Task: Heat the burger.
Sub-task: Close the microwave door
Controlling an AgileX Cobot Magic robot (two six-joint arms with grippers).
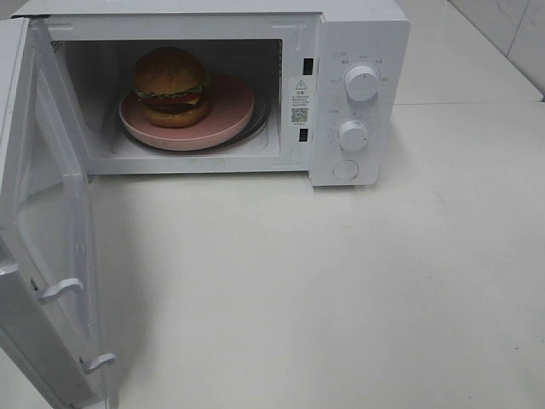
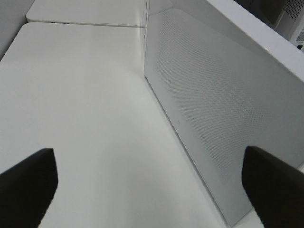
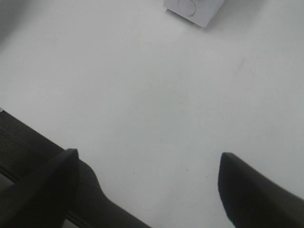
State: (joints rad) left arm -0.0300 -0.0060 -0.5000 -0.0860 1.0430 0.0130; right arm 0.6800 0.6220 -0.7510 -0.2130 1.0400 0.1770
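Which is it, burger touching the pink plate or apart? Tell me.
Touching. The exterior high view shows the burger sitting directly on the pink plate inside the open microwave.

Burger: golden-brown bun, green lettuce, red and dark layers. Plate: plain pink. Microwave: white, with a fine dotted grid on the panel beside the left claw. Table: plain white. Left claw and right claw: black.

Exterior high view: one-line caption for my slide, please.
Burger on a pink plate inside the white microwave, its door swung wide open.
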